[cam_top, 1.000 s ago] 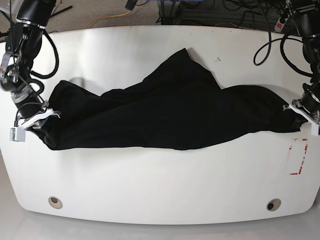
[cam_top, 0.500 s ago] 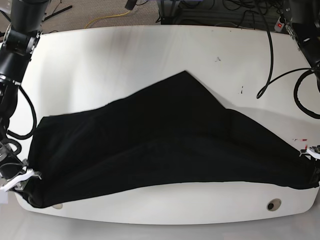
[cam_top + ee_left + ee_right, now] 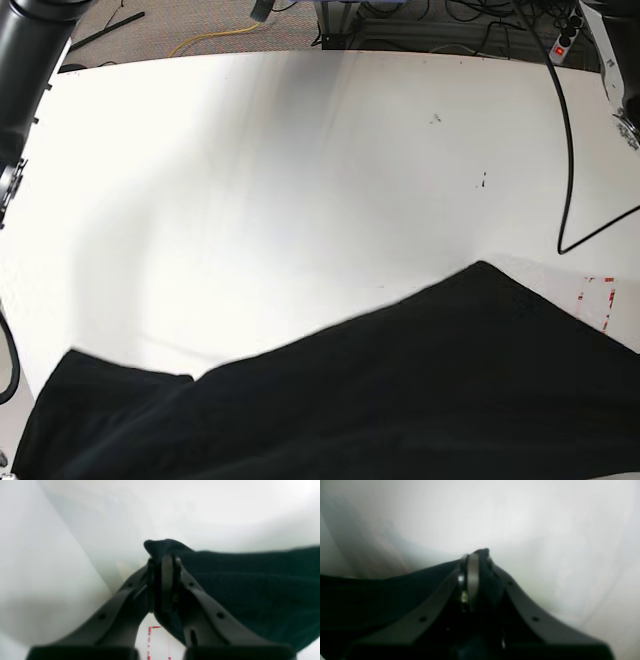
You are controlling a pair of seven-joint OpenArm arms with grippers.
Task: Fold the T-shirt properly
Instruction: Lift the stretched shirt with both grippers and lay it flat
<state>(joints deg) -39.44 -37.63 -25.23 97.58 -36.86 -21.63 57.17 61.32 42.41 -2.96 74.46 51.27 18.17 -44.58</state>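
T-shirt (image 3: 250,587) edge pinched in both pincers — left (image 3: 163,562), right (image 3: 473,557).

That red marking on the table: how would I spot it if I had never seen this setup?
Start with the big white table in the base view and follow its right-hand edge towards the camera. Just beyond the tip of the black T-shirt spread along the near side, you find the red marking, an outline of thin red dashes. Nothing else on the tabletop is red; the other marks are tiny dark specks.
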